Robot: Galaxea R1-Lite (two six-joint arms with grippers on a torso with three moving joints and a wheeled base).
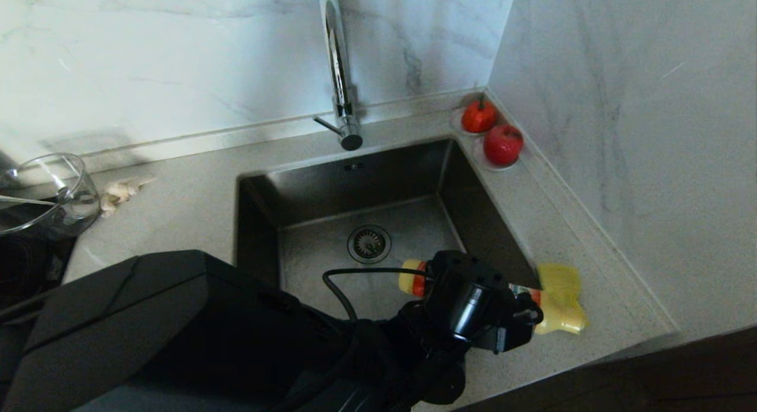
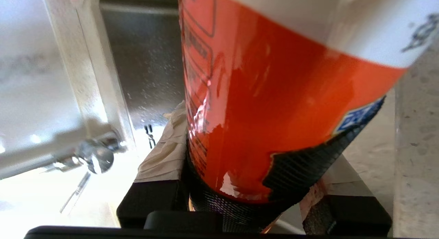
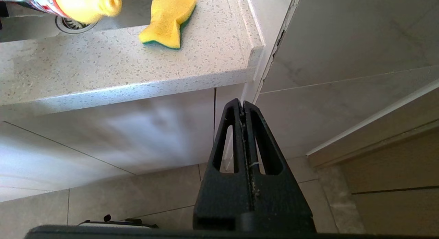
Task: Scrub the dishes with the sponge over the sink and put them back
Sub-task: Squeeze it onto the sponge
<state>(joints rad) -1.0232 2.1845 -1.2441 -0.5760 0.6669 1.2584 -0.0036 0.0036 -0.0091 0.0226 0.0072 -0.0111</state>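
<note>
Sink (image 1: 331,181): brushed dark steel, matt. Tap (image 1: 340,75): polished chrome. Counter (image 1: 177,199): speckled stone, matt. Bottle (image 2: 274,105): glossy orange plastic label. Sponge (image 3: 168,18): porous yellow foam.

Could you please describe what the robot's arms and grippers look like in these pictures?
The left arm is matte black with broad angular panels and a looping black cable. The left gripper is black too. The right gripper has black triangular fingers with slotted cut-outs.

Dim, shadowed head view; blown-out glare on the counter (image 2: 51,198) and glossy bottle (image 2: 274,112) at the left wrist.
</note>
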